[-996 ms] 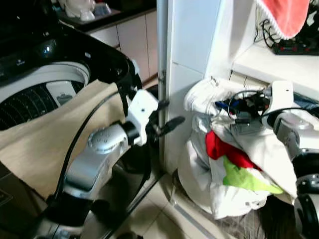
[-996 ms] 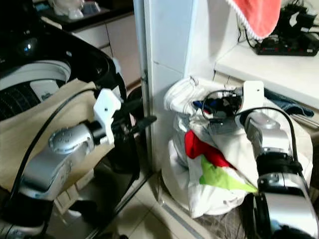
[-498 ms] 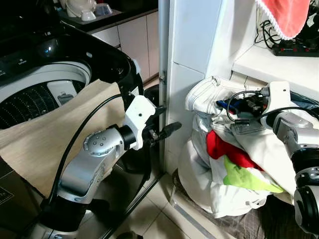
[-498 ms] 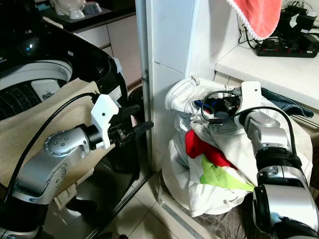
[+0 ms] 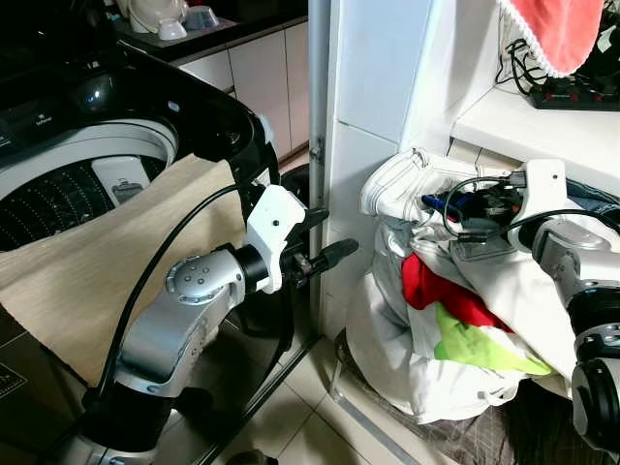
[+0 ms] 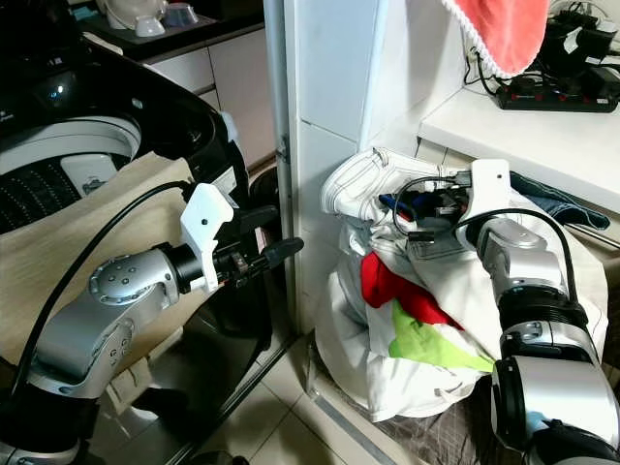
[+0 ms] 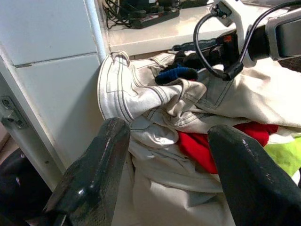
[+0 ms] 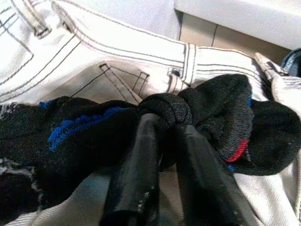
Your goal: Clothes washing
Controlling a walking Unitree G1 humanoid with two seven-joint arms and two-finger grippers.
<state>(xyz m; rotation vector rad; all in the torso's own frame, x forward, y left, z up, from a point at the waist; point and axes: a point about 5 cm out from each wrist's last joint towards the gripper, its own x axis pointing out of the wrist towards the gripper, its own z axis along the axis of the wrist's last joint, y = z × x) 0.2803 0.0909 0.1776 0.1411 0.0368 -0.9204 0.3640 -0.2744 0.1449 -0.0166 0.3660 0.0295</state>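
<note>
Right gripper (image 8: 162,125) clenched on a black sock (image 8: 155,122) (blue and red trim), which lies atop white jeans (image 5: 412,184) crowning the laundry pile (image 5: 455,339). Left gripper (image 5: 327,257), fingers (image 7: 94,174) spread and holding nothing, hovers beside the pile, between it and the washing machine (image 5: 87,145). A beige cloth (image 5: 107,252) drapes over the machine's rim.

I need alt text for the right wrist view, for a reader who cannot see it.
The right gripper has its two black fingers pinched on a dark sock with blue and red marks. The sock lies on white jeans with dark stitching, below a white shelf edge.
</note>
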